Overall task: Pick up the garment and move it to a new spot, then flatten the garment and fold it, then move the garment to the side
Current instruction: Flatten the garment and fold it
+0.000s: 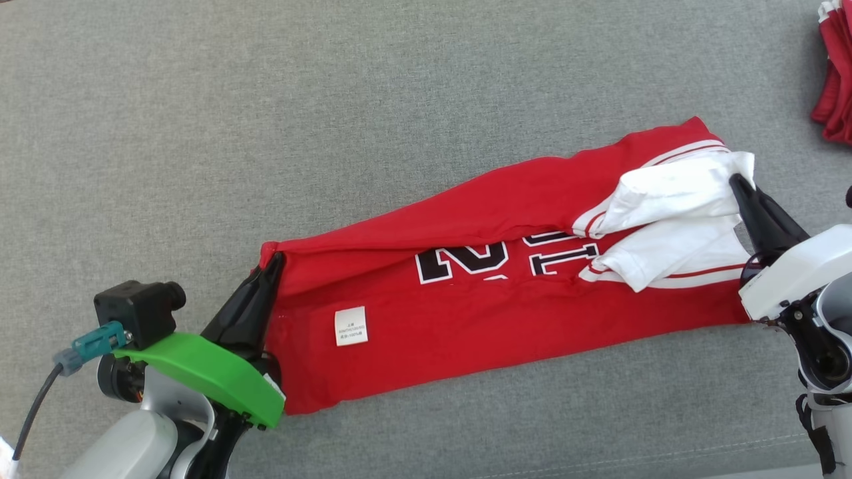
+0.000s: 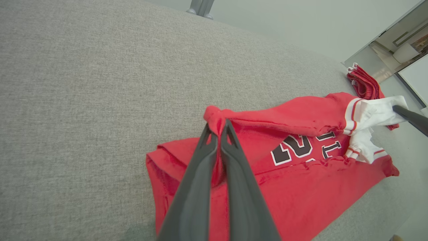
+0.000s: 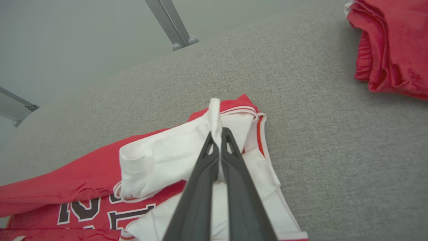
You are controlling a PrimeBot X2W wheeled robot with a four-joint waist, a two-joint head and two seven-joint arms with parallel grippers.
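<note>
Left gripper: your left gripper point(image 2: 217, 129) has both fingers pressed together on a bunched-up red corner of the jersey point(image 1: 466, 319), and that corner is lifted a bit off the rest.
Right gripper: your right gripper point(image 3: 219, 132) is pinching a fold of the white sleeve point(image 1: 672, 193), with a bit of cloth poking up past the tips.
Jersey: it's stretched out long between your two grippers, lying on the grey fabric surface point(image 1: 266, 133). The far long edge is folded over toward the middle.
Number print point(image 1: 506, 256): black digits with white outlines, top half hidden under that fold.
Care tag point(image 1: 351, 326): small and white, on the flat red part near your left gripper.
Red pile point(image 3: 394, 50): more red garments stacked off to the far right, well apart from the jersey.
</note>
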